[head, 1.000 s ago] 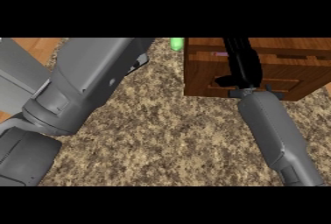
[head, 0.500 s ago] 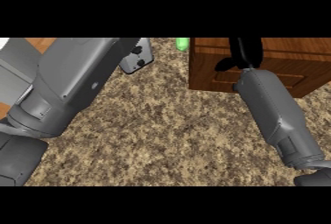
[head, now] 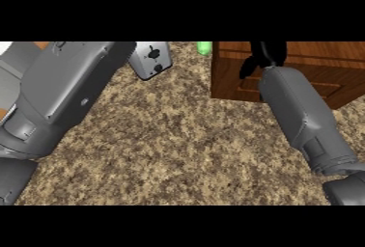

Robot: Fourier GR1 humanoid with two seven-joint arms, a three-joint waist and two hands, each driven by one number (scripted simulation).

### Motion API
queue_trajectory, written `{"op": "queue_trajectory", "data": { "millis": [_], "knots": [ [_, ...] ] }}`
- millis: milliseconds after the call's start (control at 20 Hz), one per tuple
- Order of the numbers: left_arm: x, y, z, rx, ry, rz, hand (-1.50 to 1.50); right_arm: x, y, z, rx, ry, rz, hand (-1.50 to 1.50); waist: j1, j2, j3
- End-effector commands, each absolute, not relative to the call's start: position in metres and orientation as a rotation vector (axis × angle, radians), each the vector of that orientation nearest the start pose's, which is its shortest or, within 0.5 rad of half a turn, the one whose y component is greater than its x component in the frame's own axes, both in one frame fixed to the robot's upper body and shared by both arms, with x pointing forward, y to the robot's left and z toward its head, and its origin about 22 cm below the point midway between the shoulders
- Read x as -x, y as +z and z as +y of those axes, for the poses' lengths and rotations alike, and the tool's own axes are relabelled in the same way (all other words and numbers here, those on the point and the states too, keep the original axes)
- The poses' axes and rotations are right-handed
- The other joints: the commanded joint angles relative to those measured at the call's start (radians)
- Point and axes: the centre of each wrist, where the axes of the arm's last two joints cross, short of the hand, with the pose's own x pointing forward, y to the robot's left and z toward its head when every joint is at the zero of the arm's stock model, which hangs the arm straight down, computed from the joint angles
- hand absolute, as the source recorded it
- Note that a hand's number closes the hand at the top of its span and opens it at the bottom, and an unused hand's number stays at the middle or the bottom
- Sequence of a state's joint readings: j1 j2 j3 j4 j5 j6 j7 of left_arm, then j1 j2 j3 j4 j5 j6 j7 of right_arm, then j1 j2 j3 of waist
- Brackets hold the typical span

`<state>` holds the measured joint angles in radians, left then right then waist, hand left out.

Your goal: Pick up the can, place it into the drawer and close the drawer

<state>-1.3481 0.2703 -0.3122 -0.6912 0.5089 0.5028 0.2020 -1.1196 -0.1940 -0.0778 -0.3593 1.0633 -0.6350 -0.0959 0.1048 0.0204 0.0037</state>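
Though the top edge crops the right hand (head: 262, 57) over the wooden drawer (head: 299, 72), hiding its finger state, a green can (head: 204, 47) peeks beside the drawer on the speckled granite counter (head: 178, 144).

A speckled brown granite table (head: 178, 144) fills most of the frame. A strip of orange-brown wood (head: 44, 45) shows at the upper left corner, beside a pale surface (head: 6, 47) at the edge.
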Motion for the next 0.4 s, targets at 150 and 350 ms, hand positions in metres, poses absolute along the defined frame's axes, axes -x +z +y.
{"op": "queue_trajectory", "data": {
  "millis": [150, 350],
  "knots": [
    [-0.439, 0.242, 0.111, -0.041, -0.023, -1.689, -1.5, -0.472, 0.151, -0.163, 1.161, 0.666, -1.938, -1.5, 0.027, -0.012, -0.002],
    [-0.435, 0.258, 0.127, -0.048, -0.021, -1.705, -1.5, -0.469, 0.131, -0.164, 1.148, 0.662, -1.947, -1.5, 0.022, -0.006, -0.002]
  ]
}}
